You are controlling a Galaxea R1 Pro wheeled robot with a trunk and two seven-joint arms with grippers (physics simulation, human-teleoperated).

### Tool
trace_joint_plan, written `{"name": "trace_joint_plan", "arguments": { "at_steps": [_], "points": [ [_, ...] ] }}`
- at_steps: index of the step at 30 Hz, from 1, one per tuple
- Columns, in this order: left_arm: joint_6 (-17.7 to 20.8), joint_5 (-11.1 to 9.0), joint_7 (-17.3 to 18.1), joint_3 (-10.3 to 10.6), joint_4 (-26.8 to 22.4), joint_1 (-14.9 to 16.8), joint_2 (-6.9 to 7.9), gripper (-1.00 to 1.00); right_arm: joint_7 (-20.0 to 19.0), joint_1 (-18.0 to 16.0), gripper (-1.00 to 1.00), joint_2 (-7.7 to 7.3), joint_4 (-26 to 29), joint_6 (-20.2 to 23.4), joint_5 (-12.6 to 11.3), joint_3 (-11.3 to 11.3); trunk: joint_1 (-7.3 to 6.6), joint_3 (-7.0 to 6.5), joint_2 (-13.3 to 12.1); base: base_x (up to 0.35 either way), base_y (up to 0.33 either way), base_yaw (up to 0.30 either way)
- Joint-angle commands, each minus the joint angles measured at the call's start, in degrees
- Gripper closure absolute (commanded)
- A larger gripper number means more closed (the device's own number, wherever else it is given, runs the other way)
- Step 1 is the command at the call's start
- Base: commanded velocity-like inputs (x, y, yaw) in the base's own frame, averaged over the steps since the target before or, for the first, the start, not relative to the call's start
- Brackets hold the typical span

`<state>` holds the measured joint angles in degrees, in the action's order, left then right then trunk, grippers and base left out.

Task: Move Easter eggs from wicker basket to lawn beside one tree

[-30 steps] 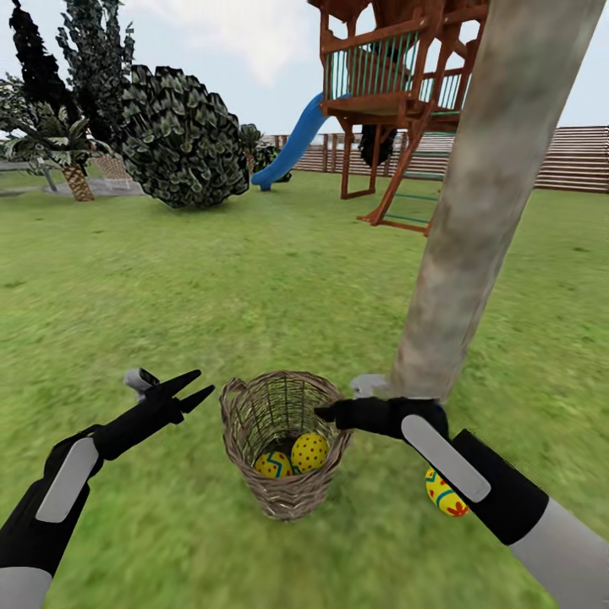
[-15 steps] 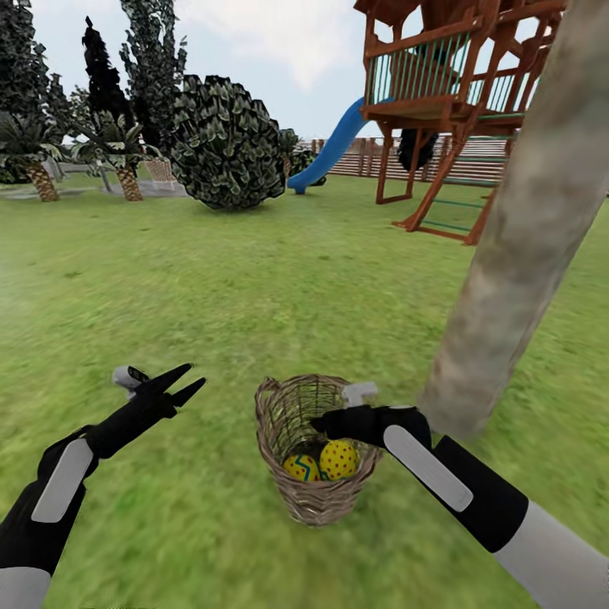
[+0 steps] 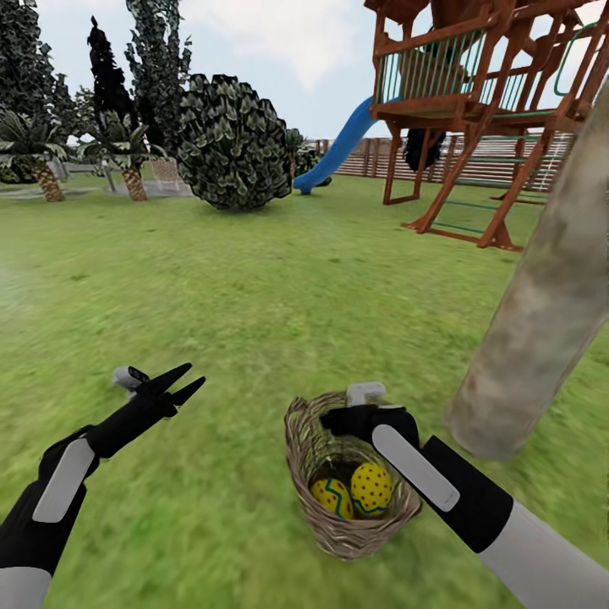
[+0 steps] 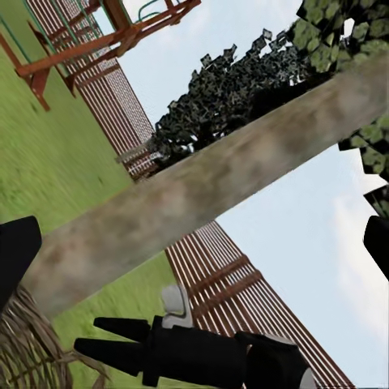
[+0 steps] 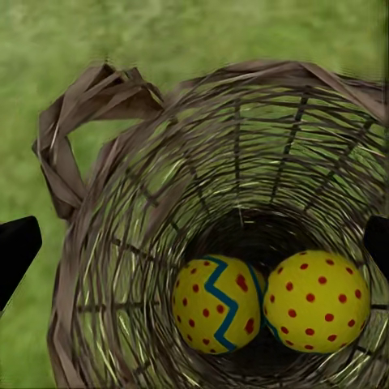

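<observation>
Basket: wicker basket (image 3: 351, 516) sits on the lawn (image 3: 254, 321) in the lower right of the head view, loop handle at its rim.
Eggs: two Easter eggs lie side by side at the basket's bottom, touching; zigzag egg (image 5: 217, 304) at lower centre of the right wrist view, dotted egg (image 5: 316, 301) at lower right.
Right tool: right tool (image 3: 338, 419) hangs over the basket's rim in the lower middle of the head view; its dark tips show at the two side edges of the right wrist view, spread wide and holding nothing.
Left tool: left tool (image 3: 182, 382) hovers above the grass at lower left, well apart from the basket, fingers parted and empty.
Tree: thick mottled trunk of the tree (image 3: 541, 330) rises at the right edge, near the basket.
Background: play tower (image 3: 474, 93) at upper right, blue slide (image 3: 338, 152) and round bush (image 3: 233, 144) toward the upper middle.
</observation>
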<state>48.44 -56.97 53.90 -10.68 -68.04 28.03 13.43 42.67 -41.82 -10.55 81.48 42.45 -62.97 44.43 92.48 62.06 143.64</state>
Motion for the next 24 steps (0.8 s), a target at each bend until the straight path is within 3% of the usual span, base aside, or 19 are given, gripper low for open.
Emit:
{"name": "trace_joint_plan", "arguments": {
  "at_steps": [1,4,7,9,12,14,16,18,19,21,24],
  "points": [
    [0.3,-0.2,0.1,0.0,0.0,0.0,0.02,-1.0,0.8,-0.1,-1.0,-0.02,0.0,0.0,-0.9,0.1,0.01,0.0,0.0,0.229,0.261,-0.274],
    [0.3,-0.2,0.1,0.0,0.0,0.0,0.0,-1.0,2.3,-0.1,-1.0,-0.06,-0.7,-0.1,-1.9,0.1,0.01,-0.15,0.0,0.23,0.259,-0.277],
    [0.3,-0.2,0.0,0.0,0.0,0.0,-0.05,-1.0,7.7,0.0,-1.0,0.14,-3.0,-0.5,-2.8,0.0,0.01,-0.31,0.0,0.112,0.121,-0.277],
    [0.3,-0.2,0.0,0.0,0.0,0.0,-0.06,-1.0,9.5,0.0,-1.0,0.67,-5.2,-0.7,-5.3,0.0,0.01,-0.41,0.0,0.028,0.03,-0.276],
    [0.3,-0.2,0.0,0.0,0.0,0.0,-0.07,-1.0,10.5,0.0,-1.0,1.09,-11.2,-0.8,-11.7,-0.1,0.01,-0.5,0.0,0.01,0.01,-0.155],
    [0.3,-0.2,-0.1,0.1,0.0,0.0,-0.12,-1.0,10.4,0.0,-1.0,1.18,-14.6,-0.9,-14.5,0.0,0.01,-0.52,0.0,0.002,0.003,-0.041],
    [0.3,-0.1,-0.1,0.1,0.0,0.0,-0.19,-1.0,10.2,0.0,-1.0,1.21,-16.7,-1.0,-15.3,0.1,0.01,-0.53,0.0,0.001,0.001,-0.015],
    [0.3,-0.1,-0.2,0.1,0.0,0.0,-0.22,-1.0,9.4,0.1,-1.0,1.17,-18.1,-1.0,-15.5,0.1,0.01,-0.53,0.0,0.0,0.0,-0.006],
    [0.3,-0.1,-0.2,0.1,0.1,0.0,-0.39,-1.0,5.7,0.1,-1.0,1.15,-19.2,-1.0,-15.3,0.2,0.01,-0.53,0.0,0.0,0.0,-0.001],
    [0.3,-0.1,-0.2,0.1,0.1,0.0,-0.46,-1.0,3.0,0.2,-1.0,1.13,-19.5,-0.9,-15.2,0.3,0.01,-0.53,0.0,0.0,0.0,0.0],
    [0.3,-0.2,-0.2,0.1,0.1,0.0,-0.5,-1.0,1.5,0.2,-1.0,1.11,-19.8,-0.9,-15.2,0.3,0.01,-0.53,0.0,0.0,0.0,0.0]
  ]
}}
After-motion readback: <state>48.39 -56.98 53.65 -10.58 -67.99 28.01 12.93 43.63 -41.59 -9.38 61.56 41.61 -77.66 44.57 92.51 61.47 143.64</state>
